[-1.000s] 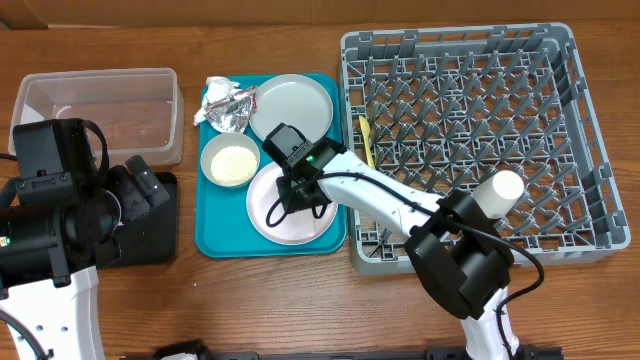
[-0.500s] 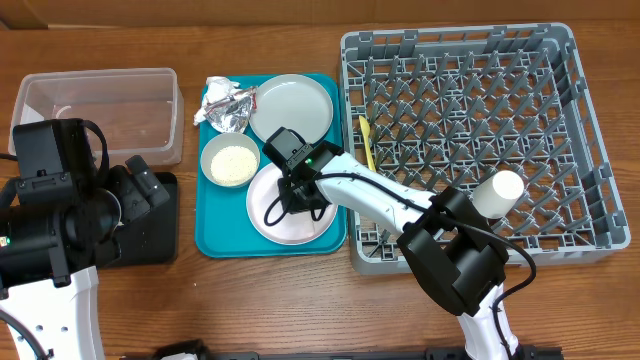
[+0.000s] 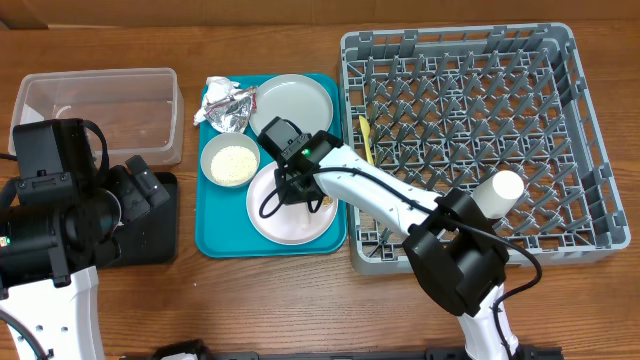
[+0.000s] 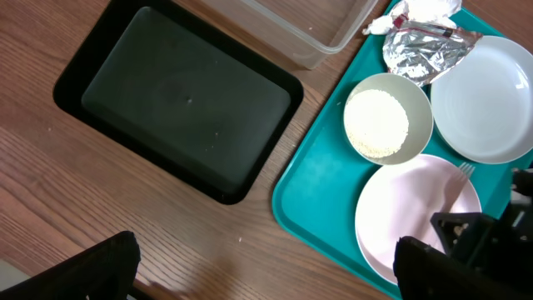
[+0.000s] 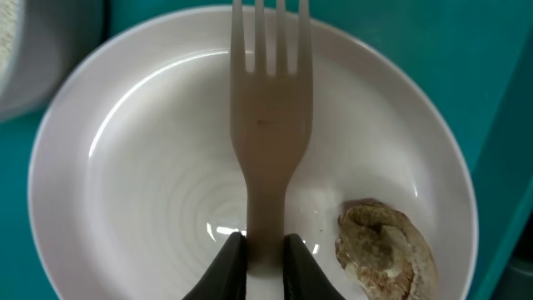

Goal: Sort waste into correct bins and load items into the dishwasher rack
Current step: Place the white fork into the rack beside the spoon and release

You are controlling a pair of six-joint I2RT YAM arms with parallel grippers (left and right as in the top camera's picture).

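Since a second ago the right gripper (image 5: 265, 257) has shifted slightly farther and left above the whitish-pink plate (image 3: 295, 222) on the teal tray (image 3: 215, 235). Its fingers are clamped on the handle of a white fork (image 5: 268, 125). A brown food morsel (image 5: 386, 250) lies on the plate just beside the handle. The left gripper (image 4: 266, 282) is spread wide and empty, high above the black tray (image 4: 179, 100).

Glossy whitish-pink plate (image 5: 125, 183); matt white plastic fork (image 5: 268, 125); crinkled shiny foil wrapper (image 3: 228, 106); grained wooden table (image 3: 300, 300); matt black tray (image 4: 183, 100).
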